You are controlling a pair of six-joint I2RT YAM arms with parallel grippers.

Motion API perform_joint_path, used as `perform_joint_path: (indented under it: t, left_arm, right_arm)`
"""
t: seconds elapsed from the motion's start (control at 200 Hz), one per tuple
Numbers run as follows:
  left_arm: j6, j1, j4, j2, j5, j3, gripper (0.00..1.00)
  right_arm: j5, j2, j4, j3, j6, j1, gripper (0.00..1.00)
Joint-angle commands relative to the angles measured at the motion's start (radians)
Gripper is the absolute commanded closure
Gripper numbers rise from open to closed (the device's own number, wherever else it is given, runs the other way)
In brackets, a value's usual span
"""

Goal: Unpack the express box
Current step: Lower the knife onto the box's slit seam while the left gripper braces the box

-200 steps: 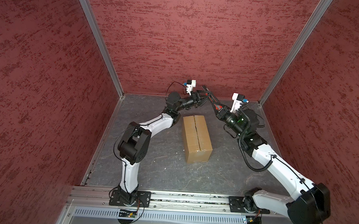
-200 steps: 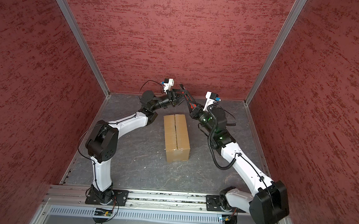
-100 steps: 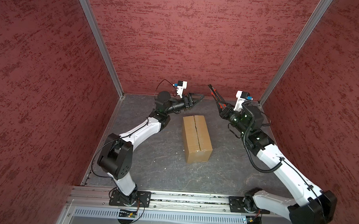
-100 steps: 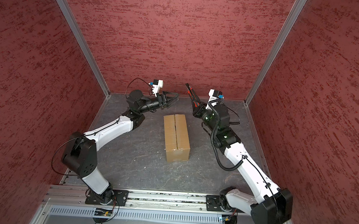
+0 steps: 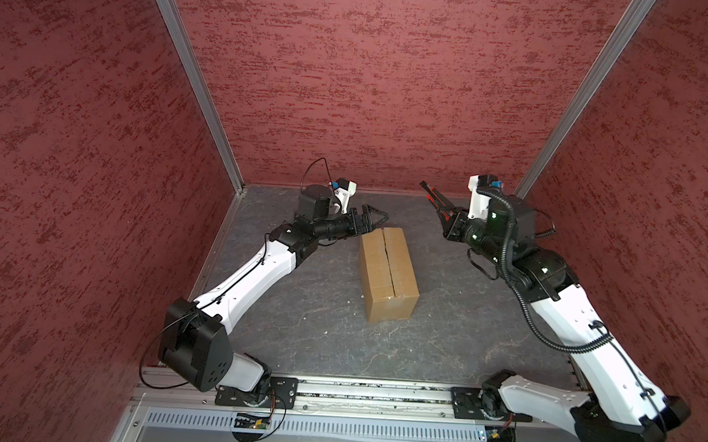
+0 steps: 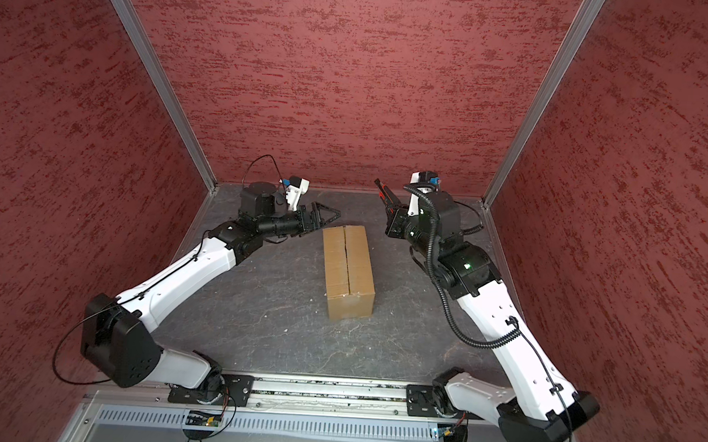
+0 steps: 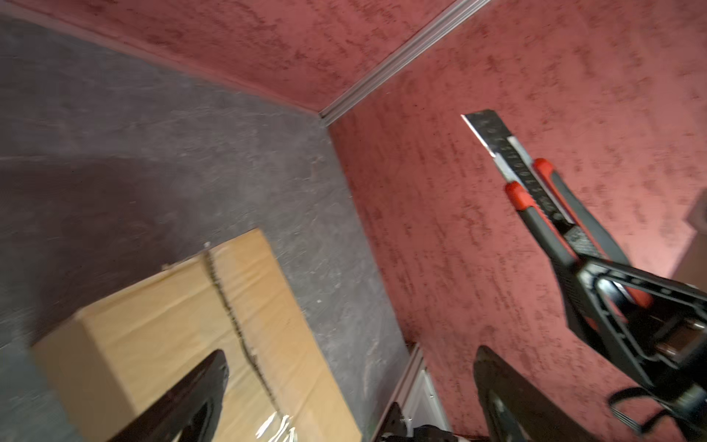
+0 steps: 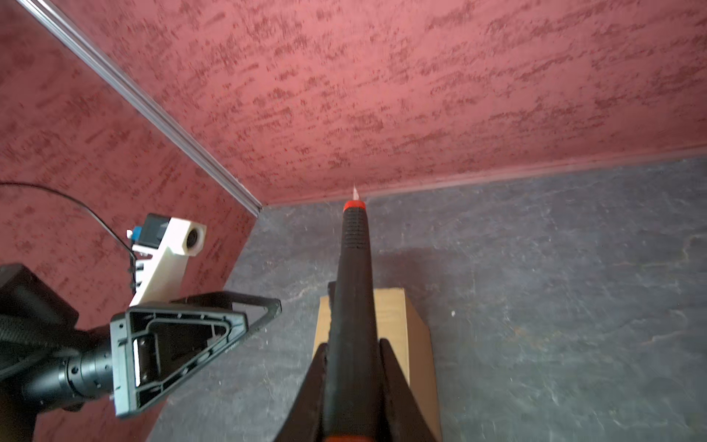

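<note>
The left gripper point(image 5: 374, 222) had let go and backed off, jaws spread; the right gripper point(image 5: 449, 219) pinched the utility knife point(image 5: 433, 194) (blade out), seemingly ready to cut the express box point(image 5: 389, 269) lying between them

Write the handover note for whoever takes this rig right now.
Left gripper: open, empty, near the far left corner of the box.
Right gripper: shut on the knife, blade out, held in the air to the right of the box.
Box: on the table, flaps down.
Done: knife gripped, blade out.
Left: slit the top seam, park the knife, fold the flaps back, empty the box.
</note>
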Motion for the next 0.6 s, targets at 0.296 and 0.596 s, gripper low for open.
perform_joint_path:
  t: [0.296,0.596]
  left_arm:
    - [0.145,-0.002,-0.197,0.055,-0.143,-0.037,0.0]
    - [0.146,-0.008,-0.102,0.113,-0.197,-0.09,0.0]
  right_arm:
    - [0.279,0.137,-0.373,0.18,0.054,0.198,1.0]
    - [0.294,0.21,-0.354,0.201,0.075,0.276,1.0]
